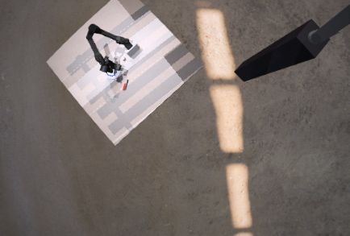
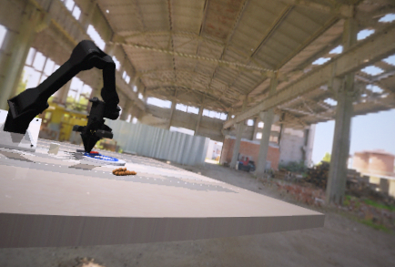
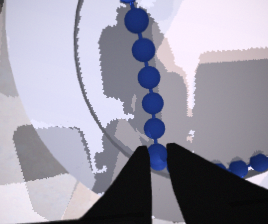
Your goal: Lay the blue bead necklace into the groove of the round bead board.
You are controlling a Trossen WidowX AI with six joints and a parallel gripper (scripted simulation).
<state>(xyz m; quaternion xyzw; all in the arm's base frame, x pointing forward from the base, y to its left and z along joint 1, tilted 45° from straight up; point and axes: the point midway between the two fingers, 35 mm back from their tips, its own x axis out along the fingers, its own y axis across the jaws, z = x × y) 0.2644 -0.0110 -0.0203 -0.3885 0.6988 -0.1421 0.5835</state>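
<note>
The blue bead necklace point(image 1: 110, 74) point(image 2: 106, 157) point(image 3: 149, 77) lies on the round white bead board point(image 2: 109, 163) point(image 3: 40, 75). In the wrist view one stretch of beads runs nearly straight up from the fingertips, inside the thin dark groove arc on the left and apart from it. Another stretch curves off to the right, along the groove line. My gripper point(image 2: 88, 152) point(image 3: 156, 153) is shut on one bead of the necklace, low over the groove. The fingers hide part of the beads and groove beside them. The top view shows the board small and partly covered by the arm.
An orange-brown bead heap point(image 2: 124, 171) lies in front of the board in the exterior view. A red object point(image 1: 125, 86) point(image 2: 94, 153) lies near the board. A small pale block point(image 2: 54, 148) stands between the board and the arm's base. The table edge point(image 2: 182, 220) is nearer the camera.
</note>
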